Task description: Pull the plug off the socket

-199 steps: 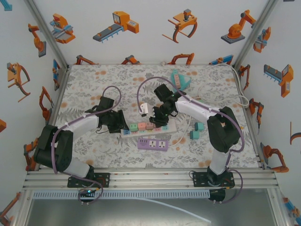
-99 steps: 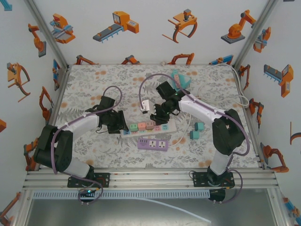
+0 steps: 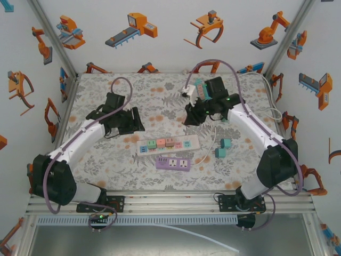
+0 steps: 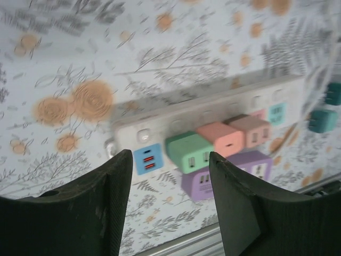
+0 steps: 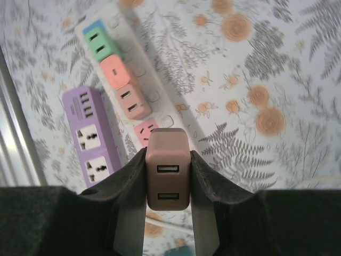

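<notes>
**Plug free of the strip, right arm carrying it off**

Landmark: the white power strip (image 3: 168,143), lying across the floral mat (image 3: 106,96).

The right gripper (image 5: 168,160) has its jaws closed flat on both sides of the brown two-port USB plug (image 5: 168,184), with the ports facing the wrist camera. The plug hangs in the air above and beyond the far side of the strip, well apart from it. Its prongs are hidden, so I cannot tell how square it sits in the grip.

The left gripper (image 4: 170,157) has its jaws parted with nothing between them. It hovers above the strip's left end, over the bare blue socket (image 4: 147,158) and the green charger (image 4: 191,152), not touching the strip.

Seated on the strip is a row of green, peach and tan chargers. The purple socket block (image 3: 173,164) lies just beside the strip's near side.

Judgement: extraction looks done, and what is left is setting the plug down.
- Hold the squeeze steady until the plug rests on bare mat beyond the strip.
- Lower it level and keep clear of the seated chargers.
- The left arm should lift straight up so a finger does not drag the strip.
</notes>
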